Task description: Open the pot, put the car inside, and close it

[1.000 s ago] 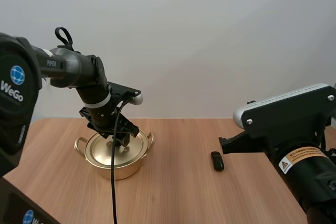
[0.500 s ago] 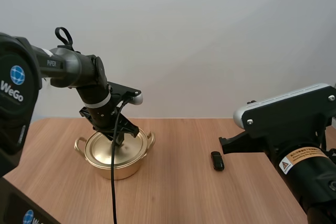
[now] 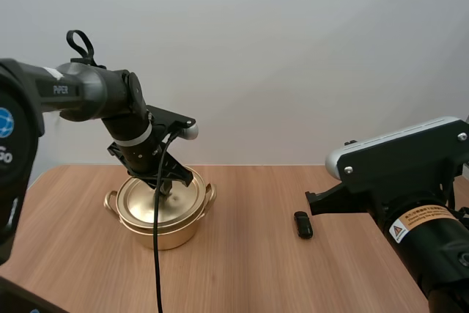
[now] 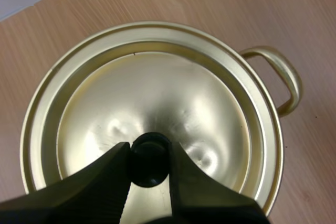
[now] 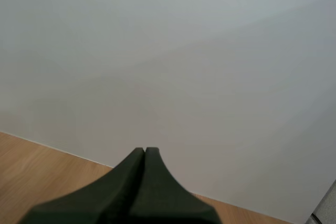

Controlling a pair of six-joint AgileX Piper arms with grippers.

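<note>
A gold pot (image 3: 160,229) with two side handles stands on the left part of the wooden table (image 3: 242,269). My left gripper (image 3: 165,185) reaches down onto the gold lid (image 3: 150,201) and is shut on its black knob (image 4: 150,157). The lid (image 4: 157,103) hangs just above the pot's rim (image 4: 262,108). A small black car (image 3: 303,224) lies on the table to the right, just left of my right arm. My right gripper (image 5: 145,151) has its fingers pressed together as one wedge, holding nothing, and points at the pale wall above the table's far edge.
The bulky right arm (image 3: 410,188) fills the right side, to the right of the car. Bare wood lies between the pot and the car and in front of both. A pale wall stands behind the table.
My left arm has risen, and the lid has come up a little off the pot with it. The right arm and the car have stayed put.
</note>
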